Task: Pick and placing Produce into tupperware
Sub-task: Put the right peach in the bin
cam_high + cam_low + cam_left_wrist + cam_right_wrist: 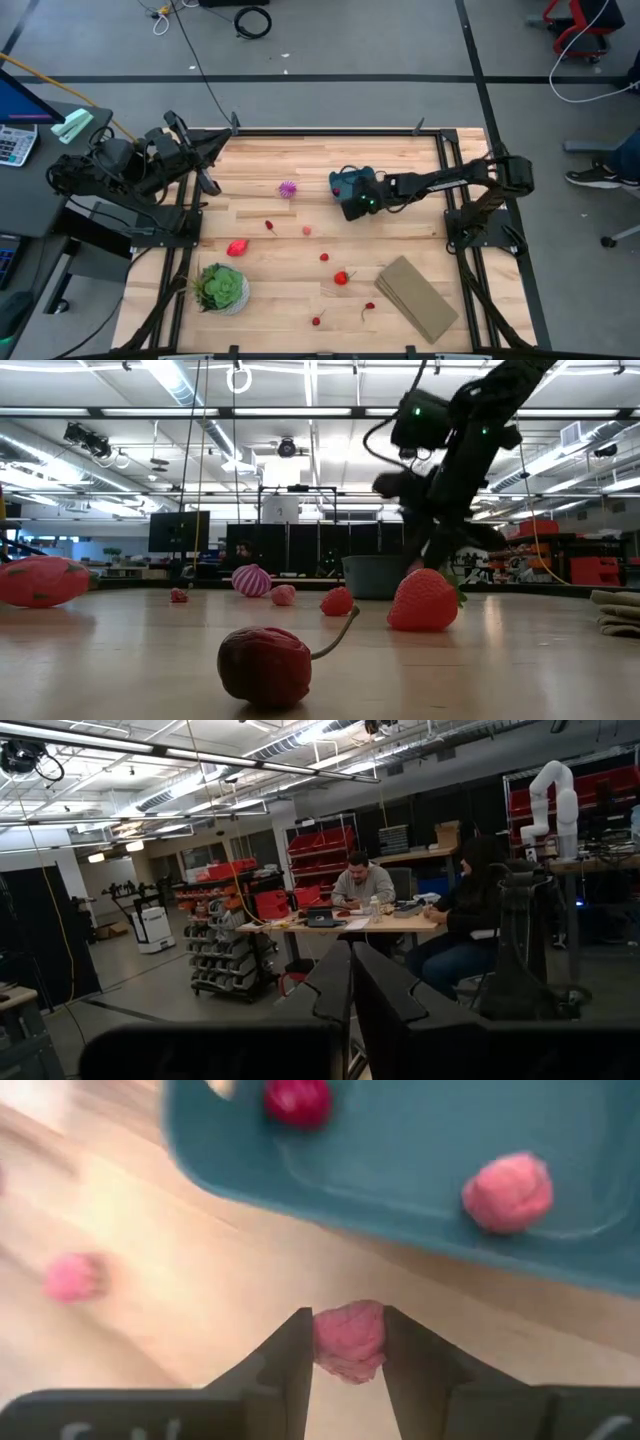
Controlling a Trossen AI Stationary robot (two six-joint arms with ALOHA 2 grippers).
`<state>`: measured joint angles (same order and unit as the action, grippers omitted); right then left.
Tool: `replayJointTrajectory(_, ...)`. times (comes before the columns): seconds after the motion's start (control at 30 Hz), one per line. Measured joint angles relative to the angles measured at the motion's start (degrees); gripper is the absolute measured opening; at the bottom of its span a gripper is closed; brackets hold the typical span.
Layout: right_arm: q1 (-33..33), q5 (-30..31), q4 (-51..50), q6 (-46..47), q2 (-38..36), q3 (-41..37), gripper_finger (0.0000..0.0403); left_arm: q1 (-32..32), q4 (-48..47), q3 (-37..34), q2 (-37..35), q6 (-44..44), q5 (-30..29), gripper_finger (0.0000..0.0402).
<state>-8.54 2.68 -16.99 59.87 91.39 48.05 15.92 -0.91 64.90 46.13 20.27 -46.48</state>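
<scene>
The right tool is reaching over the middle of the wooden worktop, just beside the teal tupperware, and its two dark fingers are pressing against either side of a small pink fruit, gripping it just outside the tub's near wall. Inside the tupperware a pink piece and a darker red piece are already lying on the floor of the tub. Another pink piece is sitting on the wood well apart from the tub.

From above, the right arm is stretching in from the right edge with the tub showing just beyond its wrist. The spiky purple fruit is lying near the tub on its left. More produce is lying scattered across the worktop: a larger red piece, a strawberry, and several small red bits nearer the front. A green plant in a white pot is standing at the front left, and a flat tan block is lying at the front right.

The left tool is waiting off the worktop's left edge, its fingers closed together and holding nothing, pointing out into the room where people are sitting at a desk
</scene>
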Motion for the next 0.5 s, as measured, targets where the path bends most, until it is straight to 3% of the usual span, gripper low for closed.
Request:
replayJointTrajectory(0.13, -0.2, 1.7, 0.6, -3.4, -6.3, 0.0, 0.0116, 0.0, 0.0, 0.0, 0.0, 0.0, 0.0, 0.0013)
replayJointTrajectory(0.3, -3.9, 11.0, 0.8, -12.6, -13.3, 0.0, 0.0115, 0.0, 0.0, 0.0, 0.0, -0.1, 0.0, 0.0015)
replayJointTrajectory(0.5, -11.9, 1.2, -2.8, -27.1, -15.5, 0.0, 0.0124, 0.0, 0.0, 0.0, 0.0, -0.2, 0.0, 0.0022)
